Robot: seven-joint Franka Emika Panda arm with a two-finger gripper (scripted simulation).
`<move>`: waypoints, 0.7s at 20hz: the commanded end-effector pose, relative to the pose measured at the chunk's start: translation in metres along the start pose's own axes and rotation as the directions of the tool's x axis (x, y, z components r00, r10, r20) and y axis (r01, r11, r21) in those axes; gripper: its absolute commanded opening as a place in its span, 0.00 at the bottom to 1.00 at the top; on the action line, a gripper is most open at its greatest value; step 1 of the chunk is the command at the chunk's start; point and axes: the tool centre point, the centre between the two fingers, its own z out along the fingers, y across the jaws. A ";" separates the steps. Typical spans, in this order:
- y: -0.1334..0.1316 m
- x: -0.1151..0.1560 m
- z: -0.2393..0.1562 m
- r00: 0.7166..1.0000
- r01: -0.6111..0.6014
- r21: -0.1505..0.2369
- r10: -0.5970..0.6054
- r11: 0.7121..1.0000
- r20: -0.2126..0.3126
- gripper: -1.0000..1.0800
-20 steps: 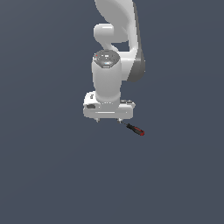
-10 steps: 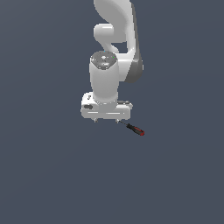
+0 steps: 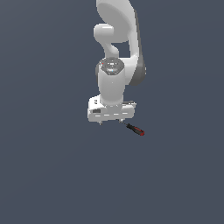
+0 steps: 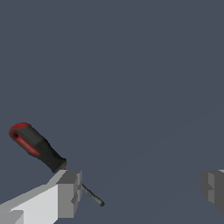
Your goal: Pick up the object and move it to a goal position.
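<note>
The object (image 3: pixel 136 129) is a tiny black screwdriver-like tool with a red end, lying on the grey floor. In the exterior view it lies just off the gripper's lower edge, toward the exterior view's right. My gripper (image 3: pixel 110 122) hangs from the white arm above the floor, fingers pointing down. In the wrist view the object (image 4: pixel 38 147) shows a black and red handle and a thin dark shaft that passes behind one finger (image 4: pixel 68 192). The gripper (image 4: pixel 142 190) is open, its fingers wide apart with nothing between them.
The plain dark grey floor (image 3: pixel 52 175) surrounds the arm on all sides. The white arm (image 3: pixel 116 52) rises above the gripper.
The gripper has shifted slightly toward the exterior view's right, closer to the object. The object has not moved.
</note>
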 end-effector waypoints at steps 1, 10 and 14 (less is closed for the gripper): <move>-0.009 -0.003 0.009 0.997 0.072 -0.001 -0.072 0.997 0.002 0.96; -0.053 -0.020 0.044 0.919 0.393 0.004 -0.393 0.920 0.005 0.96; -0.072 -0.029 0.059 0.853 0.523 0.009 -0.523 0.853 0.003 0.96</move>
